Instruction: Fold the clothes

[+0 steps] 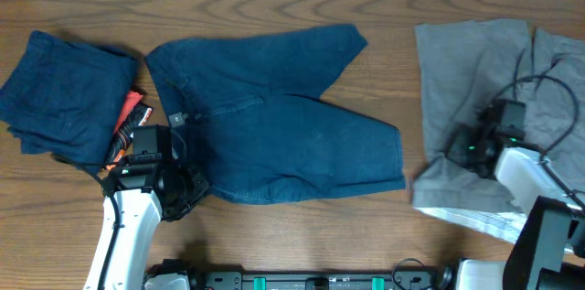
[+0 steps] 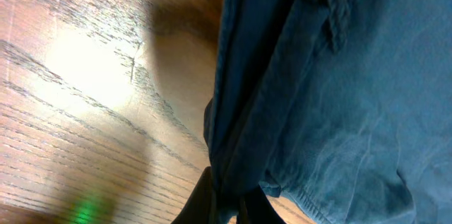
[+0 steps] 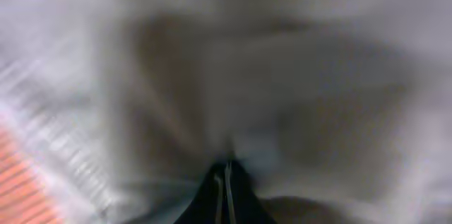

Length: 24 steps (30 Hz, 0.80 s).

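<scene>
Left gripper (image 2: 224, 201): fingers closed tight on a bunched edge of the blue shorts (image 2: 339, 97). The cloth gathers into a pinch right at the tips and drapes up and away from them. In the overhead view the hold sits at the lower left corner, near the waistband end. Probable reason: an edge grip lets the arm carry that side over the rest for a fold.

Shorts otherwise lie spread flat at the middle of the table (image 2: 85, 75), both legs pointing right, the upper leg angled away. No fold made in them yet, by the look of it.

Right gripper (image 3: 224, 185): fingertips together, no gap showing. The wrist view is badly blurred, so I cannot tell whether any cloth is caught between them. It sits low on the grey garment (image 1: 471, 61), at the right side, well apart from the shorts. Purpose there unclear.

1 folded blue garment (image 1: 59, 98) rests at the far left, just beside the shorts' waistband. Judging by that, 1 piece is done and the shorts are the piece in hand.

Risk: a corner pinch alone may drag the whole garment instead of folding it.
</scene>
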### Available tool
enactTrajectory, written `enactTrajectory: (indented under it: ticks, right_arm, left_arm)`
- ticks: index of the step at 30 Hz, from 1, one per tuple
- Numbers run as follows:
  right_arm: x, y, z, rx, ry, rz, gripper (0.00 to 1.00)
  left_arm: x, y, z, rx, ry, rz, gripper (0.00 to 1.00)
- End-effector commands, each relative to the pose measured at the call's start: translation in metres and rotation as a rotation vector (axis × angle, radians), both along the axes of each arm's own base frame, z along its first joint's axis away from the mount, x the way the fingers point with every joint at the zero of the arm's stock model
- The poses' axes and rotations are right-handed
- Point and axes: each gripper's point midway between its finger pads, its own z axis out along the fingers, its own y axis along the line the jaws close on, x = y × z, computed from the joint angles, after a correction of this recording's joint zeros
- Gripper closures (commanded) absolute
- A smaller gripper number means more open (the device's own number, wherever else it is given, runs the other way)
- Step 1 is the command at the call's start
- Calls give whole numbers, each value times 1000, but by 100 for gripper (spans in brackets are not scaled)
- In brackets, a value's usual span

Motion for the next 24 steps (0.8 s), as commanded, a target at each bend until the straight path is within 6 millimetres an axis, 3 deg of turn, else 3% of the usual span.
enactTrajectory:
  ticks: [1, 6, 8, 11, 15, 20, 24]
  right_arm:
    - [-28, -73, 8, -209, 91, -245, 95]
    - [-45, -117, 31, -174, 95, -483, 92]
    - [-37, -120, 39, -95, 45, -507, 90]
    - [-1, -92, 56, 114, -70, -320, 85]
    - [24, -24, 75, 351, -139, 0, 80]
    - [9, 40, 64, 436, -24, 184, 69]
    - [-6, 81, 51, 476, 59, 274, 71]
  left_arm:
    - [0, 5, 0, 22, -6, 1, 94]
    - [0, 5, 0, 22, -5, 1, 94]
    - [0, 5, 0, 22, -5, 1, 94]
    - [0, 5, 0, 22, -6, 1, 94]
    - [0, 5, 0, 22, -6, 1, 94]
    - [0, 5, 0, 22, -6, 1, 94]
    - [0, 5, 0, 22, -6, 1, 94]
